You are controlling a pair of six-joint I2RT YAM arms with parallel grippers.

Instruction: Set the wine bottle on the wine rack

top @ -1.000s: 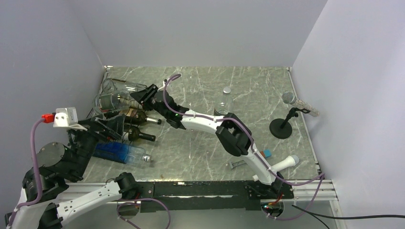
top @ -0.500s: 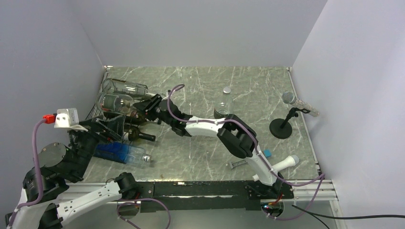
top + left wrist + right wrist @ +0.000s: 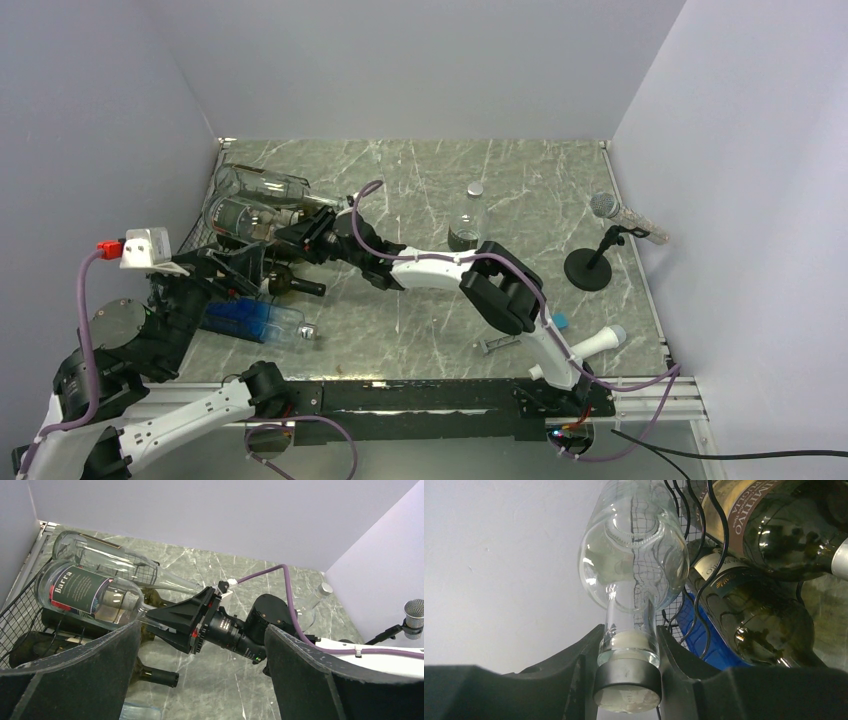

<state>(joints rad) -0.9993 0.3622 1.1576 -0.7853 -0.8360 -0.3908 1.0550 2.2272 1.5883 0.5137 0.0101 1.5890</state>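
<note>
"Barra" on clear wine bottle

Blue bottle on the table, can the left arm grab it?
Probably yes. The left gripper is open and empty, the blue bottle lies close by on that arm's side, and nothing seems to cover its near side.

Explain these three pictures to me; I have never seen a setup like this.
Two robot arms are bolted to a marble table. The overhead picture looks down from behind them; the other two come from cameras on each wrist. The right gripper is shut on the neck of a clear wine bottle, whose body lies at the black wire wine rack, beside other bottles. The left gripper hangs open nearby, holding nothing. A microphone on a stand and a small clear bottle stand farther right.
</note>
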